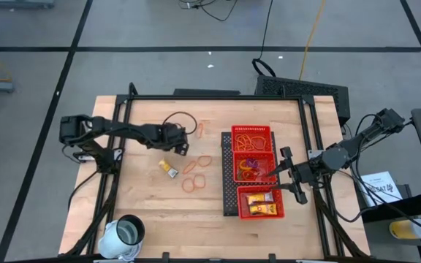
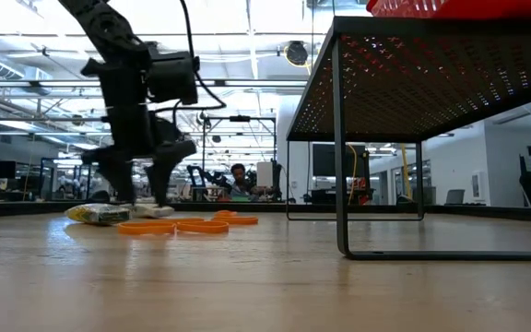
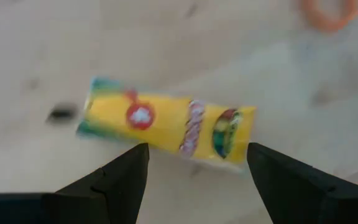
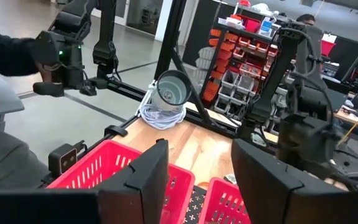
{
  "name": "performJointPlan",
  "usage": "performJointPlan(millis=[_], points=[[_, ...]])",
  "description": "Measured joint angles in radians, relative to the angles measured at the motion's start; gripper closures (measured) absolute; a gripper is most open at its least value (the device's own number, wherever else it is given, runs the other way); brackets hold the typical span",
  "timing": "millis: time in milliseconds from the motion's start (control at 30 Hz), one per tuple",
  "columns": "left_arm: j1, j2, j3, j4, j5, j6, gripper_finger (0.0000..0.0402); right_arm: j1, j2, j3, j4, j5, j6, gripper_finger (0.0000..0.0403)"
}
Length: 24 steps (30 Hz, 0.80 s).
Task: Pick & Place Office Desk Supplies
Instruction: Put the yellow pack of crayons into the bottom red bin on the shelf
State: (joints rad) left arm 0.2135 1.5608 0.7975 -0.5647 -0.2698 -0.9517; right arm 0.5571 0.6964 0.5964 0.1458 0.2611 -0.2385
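Desk [image 1: 145,212]: pale wood grain w/ black frame. Tray [image 1: 255,174]: red mesh, 3 compartments. Rubber bands [image 1: 196,173]: orange loops. Packet [image 3: 166,124]: yellow, one green end, red-white round logo, striped mark. Cup [image 1: 126,234]: white outside, grey inside. Both arms dark; left pincer [image 3: 197,180] fingers black.

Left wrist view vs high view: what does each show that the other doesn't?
Only the left wrist view: the print on the yellow packet, lying flat just beyond the open left pincer fingers.

Only the high view: the red tray with its three compartments, the white cup, the right pincer over the tray's edge, the loose group of rubber bands.

Both: packet, wooden table, left pincer, at least one orange band.
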Motion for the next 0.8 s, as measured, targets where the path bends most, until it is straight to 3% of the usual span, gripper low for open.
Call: performJointPlan(millis=[200, 300, 400, 667, 800], points=[[0.031, 0.0, 0.0, 0.274, 0.013, 0.172, 0.0119, 0.0, 0.0, 0.0, -0.001, 0.0, 0.017, 0.0242], [0.043, 0.0, 0.007, 0.324, 0.033, 0.31, 0.0119, 0.0, 0.0, 0.0, -0.001, 0.0, 0.017, 0.0242], [0.07, 0.0, 0.013, 0.278, 0.017, 0.376, 0.0119, 0.0, 0.0, 0.0, -0.001, 0.0, 0.017, 0.0242], [0.179, 0.0, 0.013, 0.046, -0.136, 0.374, 0.0119, 0.0, 0.0, 0.0, 0.0, 0.0, 0.017, 0.0243], [0.213, 0.0, 0.013, -0.053, -0.098, 0.374, 0.0119, 0.0, 0.0, 0.0, -0.001, 0.0, 0.017, 0.0243]])
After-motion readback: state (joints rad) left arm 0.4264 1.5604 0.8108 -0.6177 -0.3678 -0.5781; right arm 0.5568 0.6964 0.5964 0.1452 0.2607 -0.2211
